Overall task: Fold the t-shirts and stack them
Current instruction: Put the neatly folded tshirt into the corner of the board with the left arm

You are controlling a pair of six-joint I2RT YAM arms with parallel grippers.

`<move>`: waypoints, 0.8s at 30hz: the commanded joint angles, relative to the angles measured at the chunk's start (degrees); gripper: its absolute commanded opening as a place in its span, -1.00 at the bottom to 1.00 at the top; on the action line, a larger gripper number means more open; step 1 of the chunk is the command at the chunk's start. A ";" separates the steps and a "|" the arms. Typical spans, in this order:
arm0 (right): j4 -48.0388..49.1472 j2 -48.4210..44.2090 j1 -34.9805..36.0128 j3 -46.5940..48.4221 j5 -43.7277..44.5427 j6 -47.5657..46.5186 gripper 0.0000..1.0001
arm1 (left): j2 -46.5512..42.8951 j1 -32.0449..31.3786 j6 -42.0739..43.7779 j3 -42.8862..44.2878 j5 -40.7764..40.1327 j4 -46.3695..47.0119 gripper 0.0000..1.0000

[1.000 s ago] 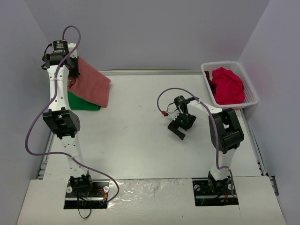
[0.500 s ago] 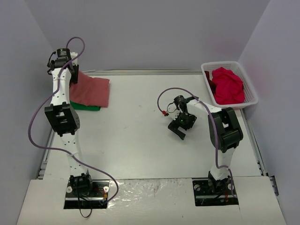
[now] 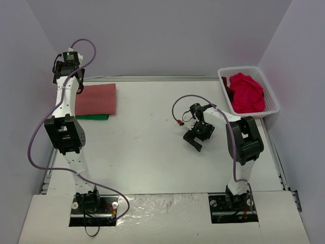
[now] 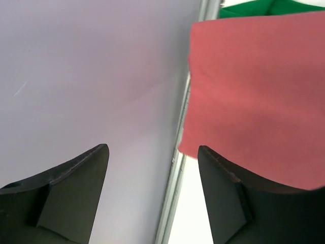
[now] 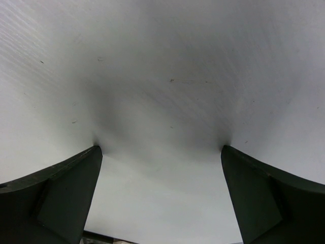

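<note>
A dusty salmon-pink t-shirt (image 3: 96, 99) lies folded flat at the table's far left, on top of a folded green t-shirt (image 3: 93, 117) whose edge shows beneath it. My left gripper (image 3: 77, 82) hangs at the pink shirt's left edge. In the left wrist view this gripper (image 4: 152, 150) is open and empty, with the pink t-shirt (image 4: 254, 86) to its right and the green t-shirt (image 4: 244, 9) beyond. Crimson t-shirts (image 3: 247, 93) lie bunched in the basket. My right gripper (image 3: 195, 140) is open over bare table at centre right, and the right wrist view shows it (image 5: 160, 150) empty.
A white lattice basket (image 3: 272, 109) stands at the far right. Grey walls close in the table on the left, back and right. The left wall (image 4: 91, 76) is close beside the left gripper, by the table's metal edge rail (image 4: 177, 168).
The left gripper lowered the pink shirt, which hung tilted, flat onto the green one, then opened and let it go. The right arm has hardly moved.
</note>
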 commanded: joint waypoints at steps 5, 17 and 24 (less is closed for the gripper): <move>0.81 0.52 -1.35 -2.90 -0.74 -0.76 1.00 | -22.65 -2.73 -9.56 -6.76 14.22 -7.49 0.40; -5.17 -13.45 -1.53 20.20 -12.36 0.91 1.00 | -60.12 -12.58 -6.41 -56.51 25.95 14.20 0.70; -1.92 -19.97 -2.14 34.28 -2.95 11.00 1.00 | -64.08 -11.70 -6.23 -64.26 29.99 16.67 0.89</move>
